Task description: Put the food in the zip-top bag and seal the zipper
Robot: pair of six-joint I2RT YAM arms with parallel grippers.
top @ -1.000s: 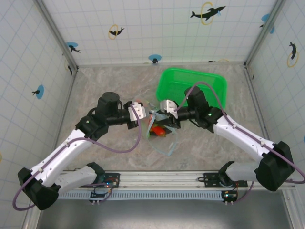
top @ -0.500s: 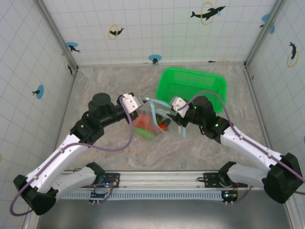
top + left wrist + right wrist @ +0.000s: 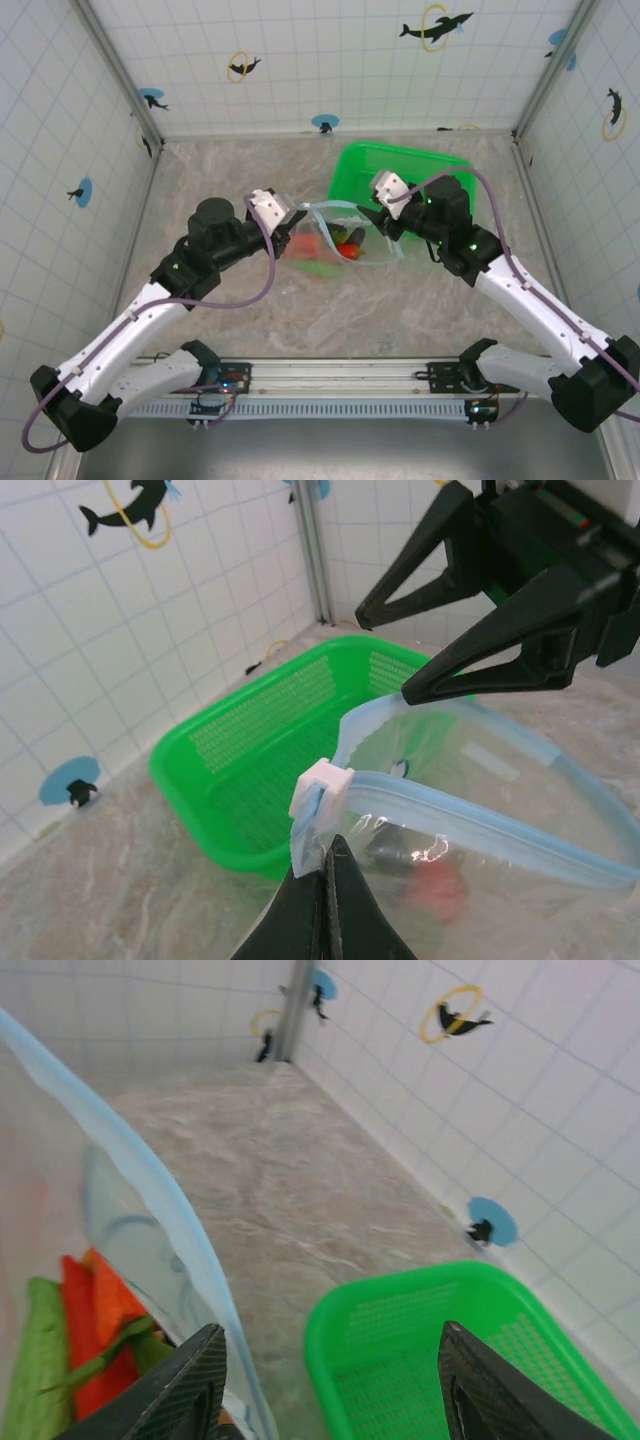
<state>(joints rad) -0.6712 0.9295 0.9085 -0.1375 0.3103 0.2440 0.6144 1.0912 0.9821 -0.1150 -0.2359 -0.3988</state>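
**Q:** Which items are obscured or cut off?

**A:** The food (image 3: 350,240) is viewed through the film of the bag (image 3: 330,225). Red and green pieces are distinguishable. The remaining pieces blur together, and the count cannot be determined. In the right wrist view, the frame's left edge cuts off the bag. In the left wrist view, the frame's bottom edge cuts off its lower part. Whether the bag's bottom rests on the surface (image 3: 400,320) cannot be determined.

**Q:** What is the arm pose?

**A:** Both arms reach forward and inward. The left end effector (image 3: 293,216) points right. The right end effector (image 3: 372,214) points left and faces it across the bag mouth.

**Q:** What is the state of each end effector?

**A:** Left: fingers pressed together, pinching the bag's corner just below the white slider (image 3: 322,783) at the end of the zipper (image 3: 470,815). Right: fingers spread. In the left wrist view, the lower fingertip touches the far run of the zipper and the upper fingertip stands apart from it.

**Q:** What are the bag's location and condition?

**A:** The bag is between the two end effectors, at the near-left corner of the green basket (image 3: 440,170). The film is clear with a pale blue band along the mouth. The zipper is unsealed and forms an open loop around a gaping mouth. The food lies low inside.
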